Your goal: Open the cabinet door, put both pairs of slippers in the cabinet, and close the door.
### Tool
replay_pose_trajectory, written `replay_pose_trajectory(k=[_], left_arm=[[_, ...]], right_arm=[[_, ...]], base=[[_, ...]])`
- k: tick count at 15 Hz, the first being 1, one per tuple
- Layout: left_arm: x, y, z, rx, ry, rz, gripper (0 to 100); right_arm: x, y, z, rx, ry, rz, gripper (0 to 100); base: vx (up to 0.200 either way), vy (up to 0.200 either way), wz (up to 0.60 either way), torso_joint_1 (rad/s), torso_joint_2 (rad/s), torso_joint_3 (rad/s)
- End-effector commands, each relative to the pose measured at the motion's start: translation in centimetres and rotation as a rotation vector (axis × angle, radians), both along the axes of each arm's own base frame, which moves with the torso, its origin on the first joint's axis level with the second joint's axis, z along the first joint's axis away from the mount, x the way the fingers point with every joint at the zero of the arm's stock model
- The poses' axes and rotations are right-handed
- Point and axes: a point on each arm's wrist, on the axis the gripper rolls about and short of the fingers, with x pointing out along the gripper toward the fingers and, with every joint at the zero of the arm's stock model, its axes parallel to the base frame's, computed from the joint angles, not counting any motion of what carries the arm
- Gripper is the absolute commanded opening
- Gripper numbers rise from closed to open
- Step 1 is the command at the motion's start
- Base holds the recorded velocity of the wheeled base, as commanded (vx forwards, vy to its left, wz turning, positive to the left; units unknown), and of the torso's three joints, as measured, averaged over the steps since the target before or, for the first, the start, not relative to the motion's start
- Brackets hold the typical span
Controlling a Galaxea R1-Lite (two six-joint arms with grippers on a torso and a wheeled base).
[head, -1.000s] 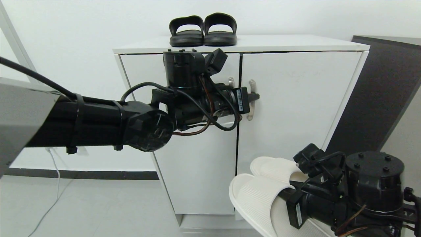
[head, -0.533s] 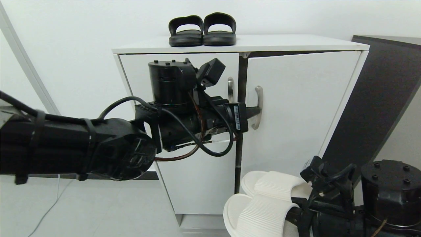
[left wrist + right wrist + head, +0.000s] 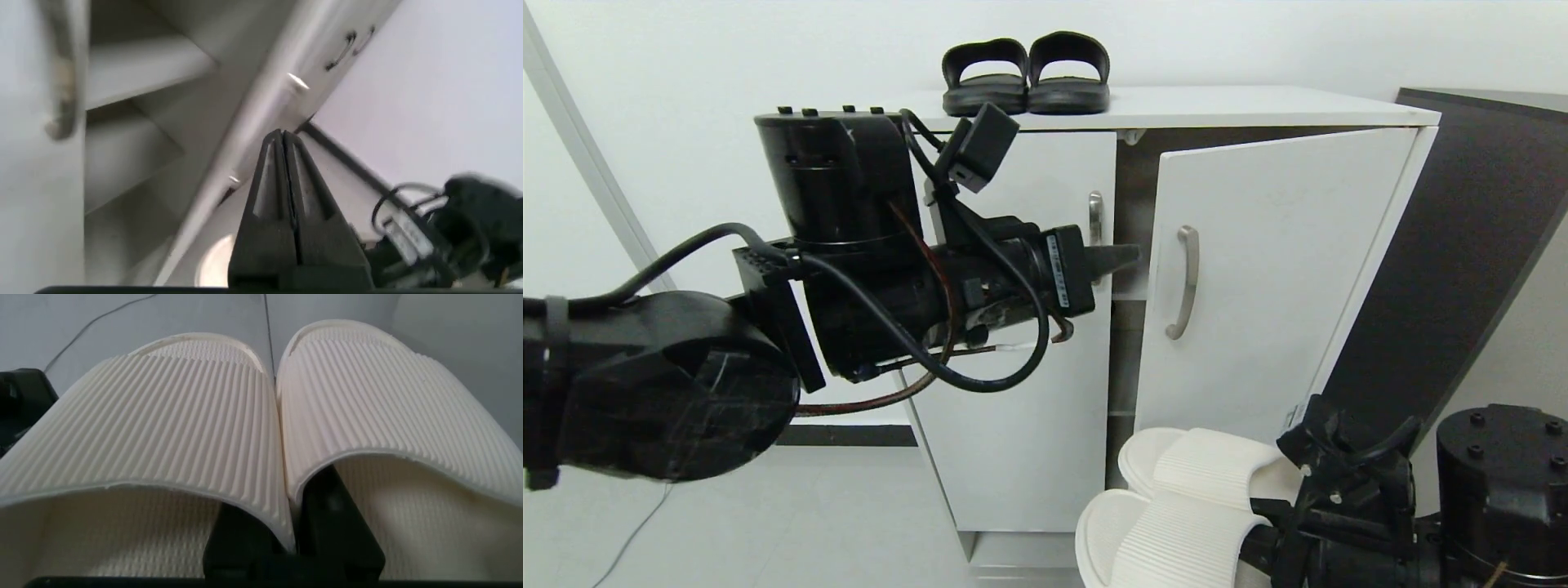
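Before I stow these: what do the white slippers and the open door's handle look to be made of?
White slippers: likely soft foam or rubbery plastic. They are matte cream, with fine moulded ribs across the straps. Door handle: probably metal with a satin silver finish, judging by the soft sheen along its curved bar.

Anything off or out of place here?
Nothing damaged or spilled. The right door is only partly open, and the left gripper, shut, sits by its edge, off the handle. The black slippers sit on the cabinet top; the right gripper holds the white slippers.
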Motion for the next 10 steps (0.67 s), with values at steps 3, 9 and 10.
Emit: replay_pose_trajectory(k=[3,9,10], left_arm=[[2.7,-0.2,0.5,-0.035,0.008,-0.002,0],[6.1,-2.5,0.0,-0.041,0.000,0.004,0],[6.5,-2.8,-0.1,-0.044,-0.003,0.010,0]], right_arm=[[-0.4,0.1,-0.1,-0.002,0.003,0.015,0],[-1.3,0.1,-0.7,-0.021,0.019,0.050,0],[-1.3,0.2,-0.7,-0.021,0.019,0.053,0]], base=[[0.000,0.000,0.00,0.000,0.00,0.000],[0.000,0.000,0.00,0.000,0.00,0.000],[0.000,0.000,0.00,0.000,0.00,0.000]])
